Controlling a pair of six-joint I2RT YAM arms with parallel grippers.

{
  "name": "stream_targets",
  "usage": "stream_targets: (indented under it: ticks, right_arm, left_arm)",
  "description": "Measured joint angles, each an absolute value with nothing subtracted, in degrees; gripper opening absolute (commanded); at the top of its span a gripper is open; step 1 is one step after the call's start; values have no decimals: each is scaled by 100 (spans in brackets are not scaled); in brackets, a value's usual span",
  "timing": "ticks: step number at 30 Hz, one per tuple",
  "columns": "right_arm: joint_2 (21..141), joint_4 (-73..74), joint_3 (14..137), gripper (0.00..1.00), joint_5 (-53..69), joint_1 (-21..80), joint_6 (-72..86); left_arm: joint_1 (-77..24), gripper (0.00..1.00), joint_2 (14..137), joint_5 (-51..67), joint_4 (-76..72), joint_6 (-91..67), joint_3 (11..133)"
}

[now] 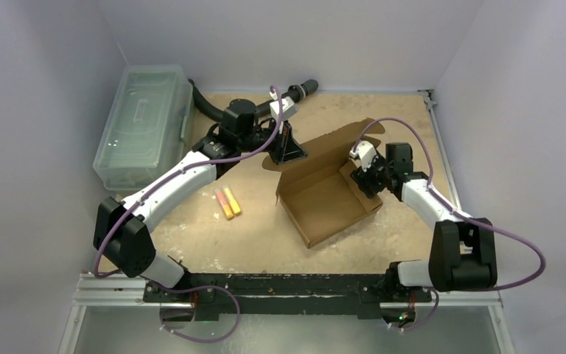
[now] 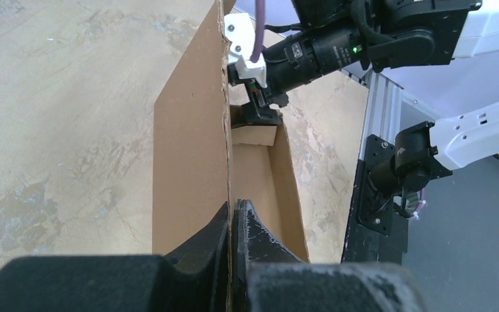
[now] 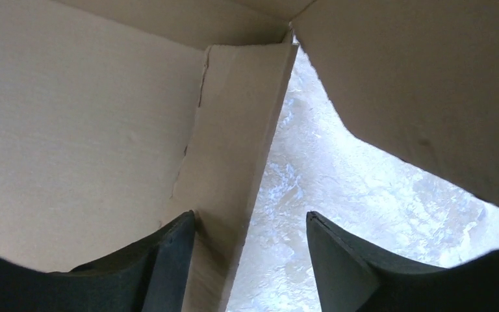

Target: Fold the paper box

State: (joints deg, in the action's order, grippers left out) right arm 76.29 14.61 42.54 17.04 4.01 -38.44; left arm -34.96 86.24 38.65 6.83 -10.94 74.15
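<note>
Two-arm station, described from the near edge outward. Both arm bases are bolted to a metal rail (image 1: 295, 284) along the near edge of the table (image 1: 214, 243); the left arm reaches up and to the right, and the right arm bends inward from the right. Left of centre, two short sticks (image 1: 228, 202), one orange and one yellow, lie side by side on the bare surface, apart from everything else. Right of centre rests the paper box (image 1: 328, 195), a shallow brown cardboard tray set at an angle to the table's edges. Its interior is open to the top, with low walls on the near sides and taller cardboard standing along the far side. The right hand (image 1: 361, 177) is lowered at the box's right-hand wall. In its wrist view the jaws stand wide, and a raised cardboard flap (image 3: 234, 143) sits between the fingers (image 3: 169, 260), close against one and clear of the other, with the table showing through the gap. The left hand (image 1: 287, 147) is at the box's far left corner; its wrist view shows the jaws closed tight on the edge of an upright cardboard panel (image 2: 188, 143). Beyond, at the far left against the wall, stands a clear plastic lidded bin (image 1: 144, 125)
</note>
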Motion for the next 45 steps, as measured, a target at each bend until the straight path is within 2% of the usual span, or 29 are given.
stream_targets:
  ticks: [1,2,3,4,10,11,13,14,17,19,20,21,22,23,30,31,34,36,40,45]
  right_arm:
    - [7706,1356,4237,45,1614,419,-3844]
    - [7758,1271,4222,30,1562,436,-3861]
    - [7813,1173,4191,8,1487,469,-3854]
    - [7852,1105,4160,0,1433,513,-3865]
    - [8053,609,4071,0,851,784,-3750]
    - [8062,541,4056,6,753,829,-3745]
    - [8068,506,4047,32,648,886,-3745]
    - [8075,504,4047,38,613,895,-3754]
    - [8160,515,4047,53,528,897,-3789]
    - [8239,534,4047,55,539,899,-3795]
    - [8272,550,4047,49,554,899,-3785]
    - [8289,554,4049,22,565,899,-3774]
    - [8287,556,4049,4,567,899,-3760]
    - [8274,543,4047,0,565,902,-3771]
    - [8213,451,4053,0,432,864,-3483]
    - [8213,440,4053,2,397,869,-3472]
    - [8228,414,4053,37,340,860,-3446]
    - [8256,429,4056,48,327,860,-3454]
    - [8261,565,4136,59,445,873,-3413]
    - [8152,666,4244,69,657,858,-3343]
  left_arm:
    - [-3496,0,8624,3850,674,-1096,7415]
    - [-3500,0,8624,3824,663,-1105,7415]
    - [-3500,0,8624,3782,648,-1116,7415]
    - [-3500,0,8624,3730,637,-1138,7415]
    - [-3500,0,8624,3398,427,-1297,7369]
    - [-3500,0,8624,3387,366,-1347,7341]
    - [-3500,0,8624,3387,274,-1428,7310]
    - [-3500,0,8624,3389,244,-1450,7297]
    - [-3500,0,8626,3422,198,-1500,7277]
    - [-3500,0,8626,3433,161,-1496,7277]
    - [-3500,0,8626,3435,150,-1487,7277]
    - [-3500,0,8626,3433,148,-1476,7277]
    - [-3500,0,8628,3433,150,-1463,7277]
    - [-3500,0,8628,3430,150,-1439,7277]
    - [-3500,0,8646,3446,141,-1389,7303]
    - [-3500,0,8661,3444,150,-1389,7332]
    - [-3500,1,8755,3420,183,-1380,7441]
    - [-3500,9,8820,3385,211,-1302,7513]
    - [-3496,20,9063,3264,281,-950,7817]
    - [-3487,51,9448,3111,569,-510,8296]
